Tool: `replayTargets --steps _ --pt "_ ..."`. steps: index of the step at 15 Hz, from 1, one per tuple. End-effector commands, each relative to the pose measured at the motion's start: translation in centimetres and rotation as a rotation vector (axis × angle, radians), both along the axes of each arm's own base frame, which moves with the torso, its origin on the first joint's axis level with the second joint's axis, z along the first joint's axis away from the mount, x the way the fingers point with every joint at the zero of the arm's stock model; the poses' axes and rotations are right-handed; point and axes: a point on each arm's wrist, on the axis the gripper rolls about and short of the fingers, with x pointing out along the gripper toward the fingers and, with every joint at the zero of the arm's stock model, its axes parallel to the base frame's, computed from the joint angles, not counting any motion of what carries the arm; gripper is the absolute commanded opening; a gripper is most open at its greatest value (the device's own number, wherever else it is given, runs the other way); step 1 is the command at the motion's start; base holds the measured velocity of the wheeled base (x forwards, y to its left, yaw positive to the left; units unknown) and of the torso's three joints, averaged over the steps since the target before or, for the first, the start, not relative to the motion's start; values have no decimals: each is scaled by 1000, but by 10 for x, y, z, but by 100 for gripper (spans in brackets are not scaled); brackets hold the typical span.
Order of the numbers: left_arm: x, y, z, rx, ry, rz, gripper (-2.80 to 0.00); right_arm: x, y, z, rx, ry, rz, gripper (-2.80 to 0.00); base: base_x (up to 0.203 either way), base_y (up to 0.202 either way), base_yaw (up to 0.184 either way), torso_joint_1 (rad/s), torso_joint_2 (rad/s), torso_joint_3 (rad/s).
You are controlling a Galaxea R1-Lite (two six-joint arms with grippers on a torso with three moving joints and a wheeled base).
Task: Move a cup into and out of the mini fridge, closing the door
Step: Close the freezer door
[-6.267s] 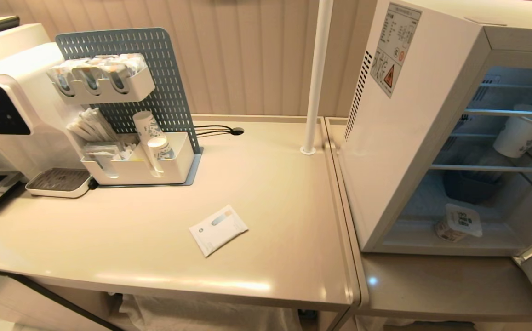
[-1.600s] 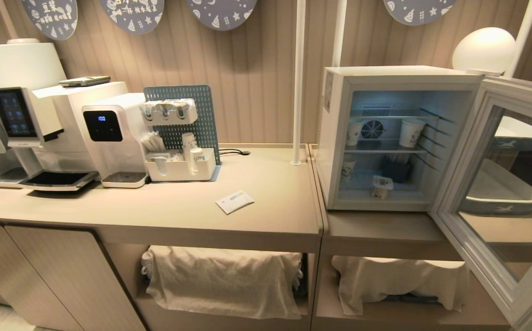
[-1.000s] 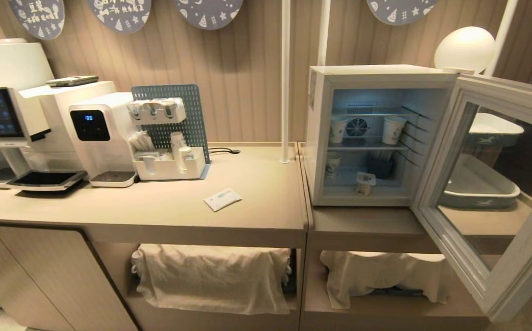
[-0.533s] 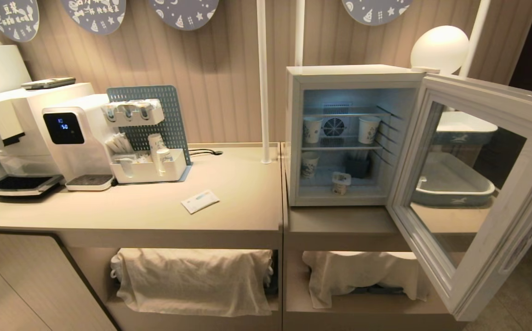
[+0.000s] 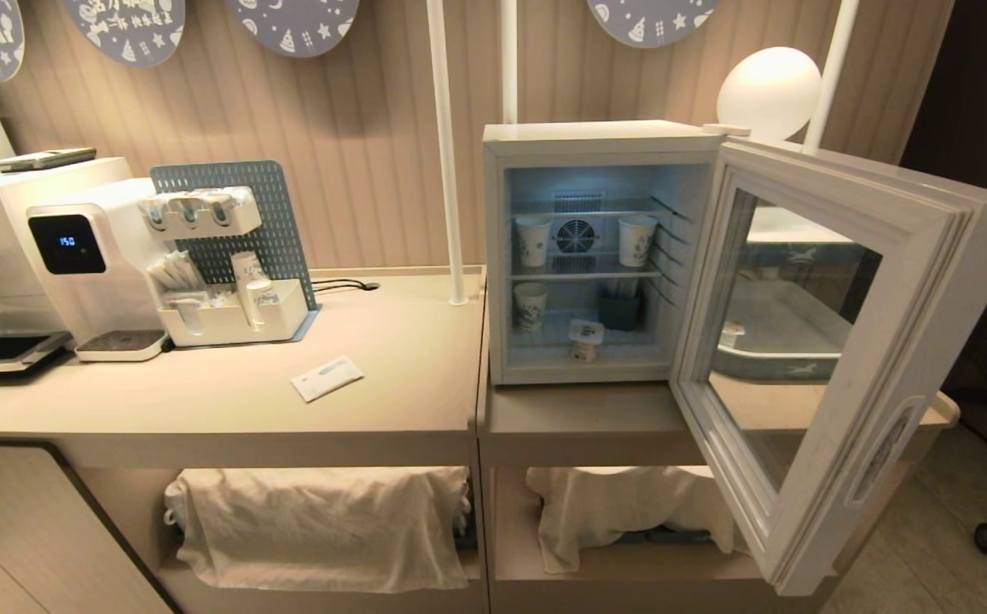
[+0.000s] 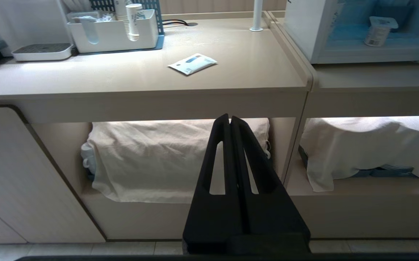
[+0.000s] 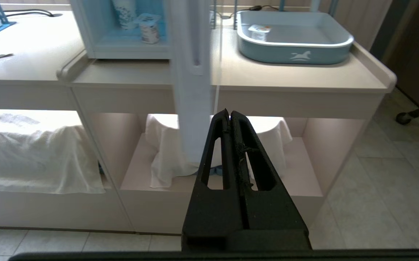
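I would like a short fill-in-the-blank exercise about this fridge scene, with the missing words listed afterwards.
1. The door of the mini fridge stands ____.
2. The cup with the foil lid sits on the ____ level inside the fridge.
3. On the counter left of the fridge lies a flat white ____.
4. The left tool and the right tool are both ____, holding nothing.

Missing words: open; bottom; packet; shut
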Motion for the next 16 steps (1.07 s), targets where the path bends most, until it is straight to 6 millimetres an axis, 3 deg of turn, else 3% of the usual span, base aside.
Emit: replayTargets --steps 1,10,14,16 --pt "0 0 0 0 -2 0 -280 0 0 0 -1 2 0 -280 0 -90 -29 2 2 2" --pt "0 0 0 -2 0 0 -280 0 0 0 -1 0 0 -280 0 -101 -27 3 4 3" --pt "0 0 0 -5 1 0 -280 -1 0 2 6 -4 -6 -280 -7 9 3 1 3 1" --pt "0 0 0 -6 0 0 -280 -8 0 32 40 -54 -7 -280 0 0 0 0 0 0"
